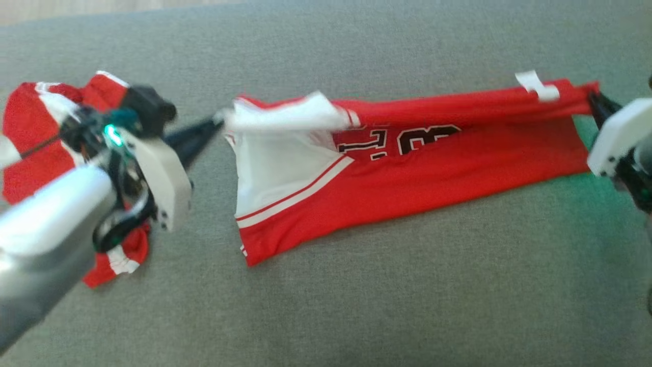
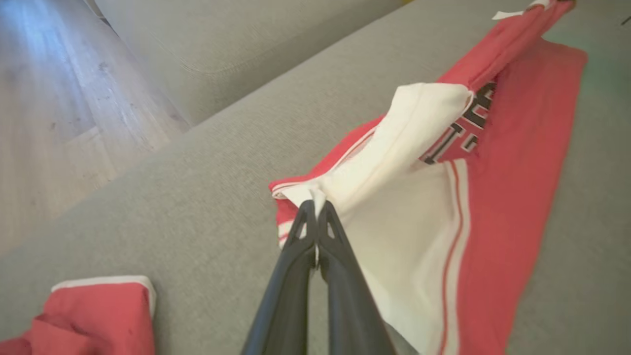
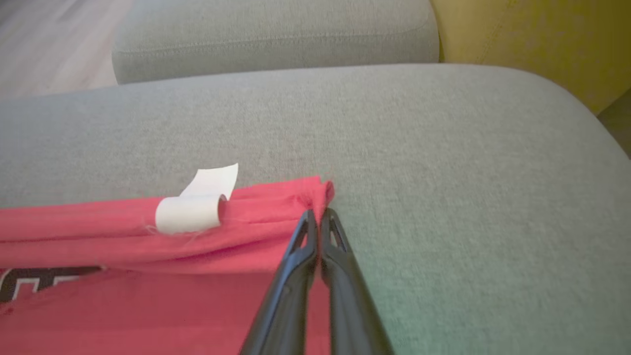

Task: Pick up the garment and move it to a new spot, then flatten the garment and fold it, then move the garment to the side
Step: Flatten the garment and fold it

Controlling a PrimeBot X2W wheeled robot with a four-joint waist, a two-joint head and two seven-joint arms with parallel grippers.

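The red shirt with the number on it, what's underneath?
The jersey lies on the grey sofa cushion, which shows all around it. Its lifted far edge folds over part of the black number. Whatever else lies beneath the cloth is covered.

1. Red-and-white fabric jersey (image 1: 407,173) lies on the grey fabric sofa cushion (image 1: 356,306), stretched 9 to 3 o'clock.
2. Left gripper (image 1: 218,121) grips its 9 o'clock corner; right gripper (image 1: 592,97) its 3 o'clock corner.
3. Crumpled red-and-white second garment (image 1: 30,132) lies at the jersey's 9 o'clock, apart.
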